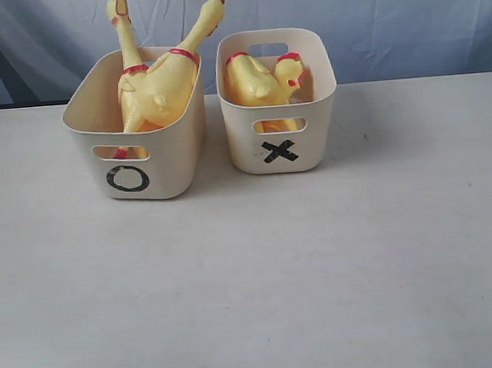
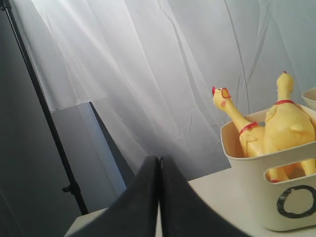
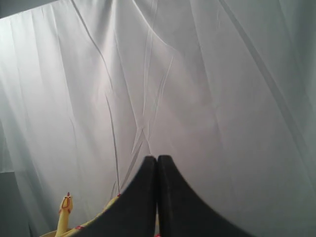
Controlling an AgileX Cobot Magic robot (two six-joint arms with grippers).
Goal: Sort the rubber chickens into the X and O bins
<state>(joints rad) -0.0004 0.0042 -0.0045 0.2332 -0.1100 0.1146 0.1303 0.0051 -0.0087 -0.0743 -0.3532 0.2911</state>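
Yellow rubber, all of it binned. O bin [image 1: 130,178] stands at 11 o'clock on the table [image 1: 253,277]. X bin [image 1: 279,151] is at its 3 o'clock, just beside it and not touching. Two chickens [image 1: 157,89] sit in the O bin, necks poking past the rim toward 12 and 1. Two more chickens [image 1: 259,82] lie low in the X bin. None is loose on the tabletop.

Left gripper [image 2: 158,159]: jaws pressed together, empty, held off from the O bin. Right gripper [image 3: 157,158]: likewise closed and empty.

Judgement: the sort looks finished, provided each pair belongs where it lies.
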